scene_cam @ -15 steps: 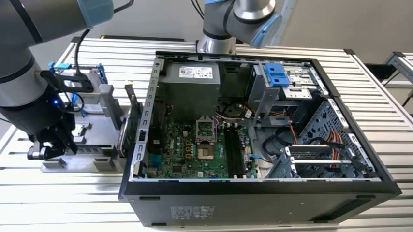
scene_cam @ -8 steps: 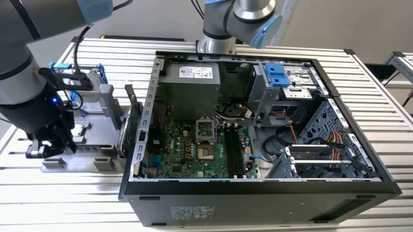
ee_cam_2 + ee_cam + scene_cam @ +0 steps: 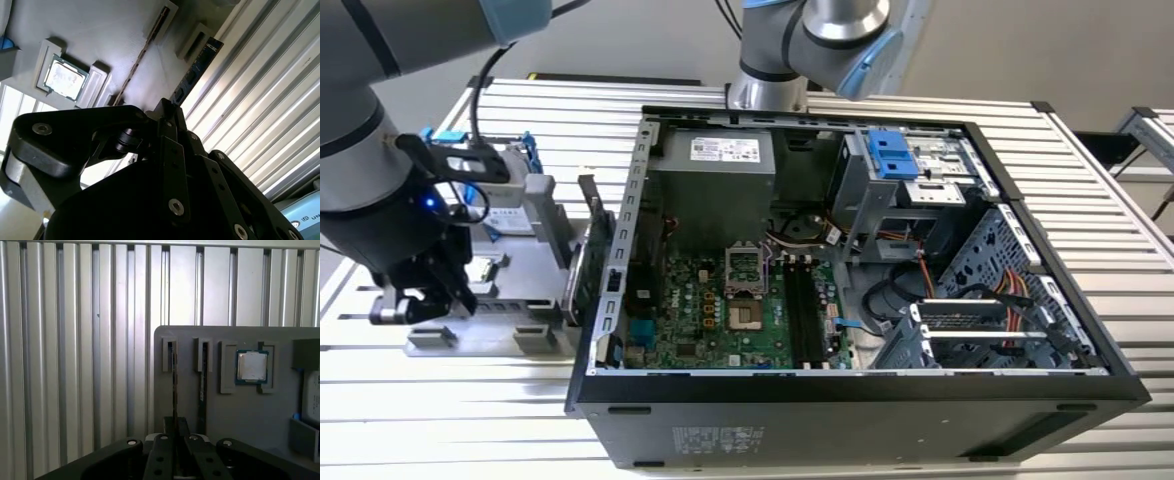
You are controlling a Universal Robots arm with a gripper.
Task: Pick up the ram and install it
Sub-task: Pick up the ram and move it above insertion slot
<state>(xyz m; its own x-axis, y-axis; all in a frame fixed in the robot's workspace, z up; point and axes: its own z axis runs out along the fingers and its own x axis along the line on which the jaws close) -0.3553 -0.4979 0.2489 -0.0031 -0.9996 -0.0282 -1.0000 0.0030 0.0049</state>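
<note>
Ram (image 3: 173, 385) is held edge-on above the gray holder's (image 3: 225, 415) slot nearest the holder's edge, beside a second stick (image 3: 202, 380) and a chip (image 3: 251, 366). The gripper (image 3: 175, 422) is pressed together, pinching the ram. The holder sits on the tabletop (image 3: 480, 400) at the exterior view's left, beside the open case (image 3: 854, 400).
</note>
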